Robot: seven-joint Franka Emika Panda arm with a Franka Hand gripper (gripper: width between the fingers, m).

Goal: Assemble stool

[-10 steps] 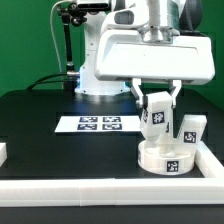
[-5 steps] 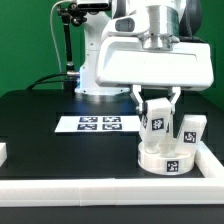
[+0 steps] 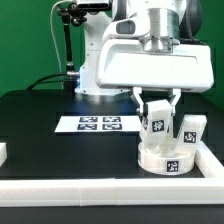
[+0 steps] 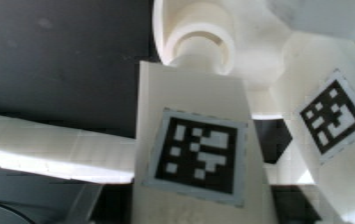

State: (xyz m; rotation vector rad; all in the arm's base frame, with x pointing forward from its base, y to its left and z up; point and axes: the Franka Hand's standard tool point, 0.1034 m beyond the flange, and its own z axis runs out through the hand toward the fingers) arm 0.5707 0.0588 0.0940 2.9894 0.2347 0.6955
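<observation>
The round white seat [image 3: 165, 157] sits at the exterior view's right, in the corner of the border rails, with a tag on its side. My gripper [image 3: 155, 113] is shut on a white blocky leg [image 3: 155, 120] and holds it upright on top of the seat. In the wrist view the held leg [image 4: 195, 130] fills the middle with its tag facing the camera, and the seat's curved wall [image 4: 218, 35] lies beyond it. One more tagged leg stands just behind the seat at the right; it also shows in the wrist view.
The marker board [image 3: 97, 124] lies flat on the black table in the middle. White border rails run along the front [image 3: 80, 190] and the right side [image 3: 208, 155]. The robot's base [image 3: 95, 70] stands at the back.
The gripper with the leg has sunk slightly toward the seat; otherwise nothing has visibly moved.
</observation>
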